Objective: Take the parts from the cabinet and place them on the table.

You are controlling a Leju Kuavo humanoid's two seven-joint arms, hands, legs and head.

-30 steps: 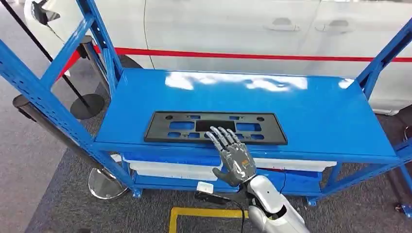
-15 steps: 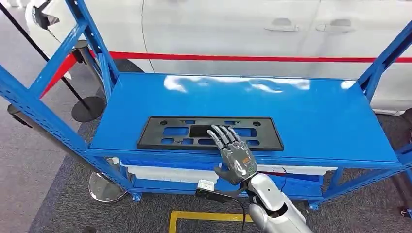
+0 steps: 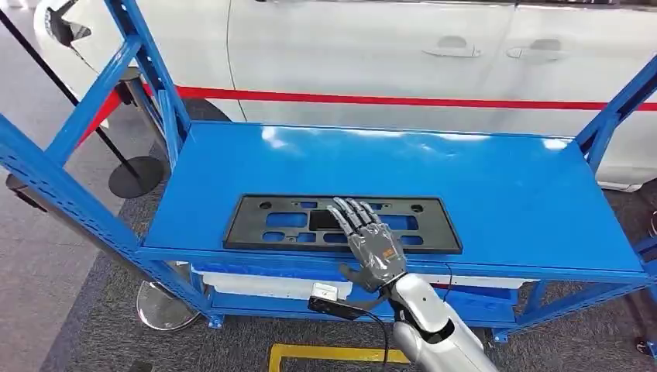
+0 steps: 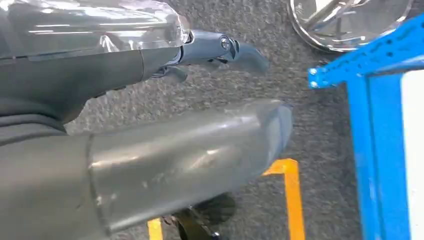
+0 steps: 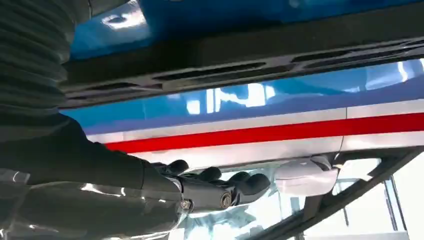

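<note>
A flat black plastic part [image 3: 342, 223] is seen lying near the front edge of a blue shelf [image 3: 496, 186], with the right hand [image 3: 370, 246] held spread above it, seemingly for a grasp.

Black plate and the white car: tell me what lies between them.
In the head view, only bare blue shelf top and a red barrier tape lie between the black plate and the white car.

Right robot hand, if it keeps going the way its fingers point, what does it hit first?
Probably the white car behind the blue shelf; the right robot hand already reaches over the black part, though height above it is unclear.
</note>
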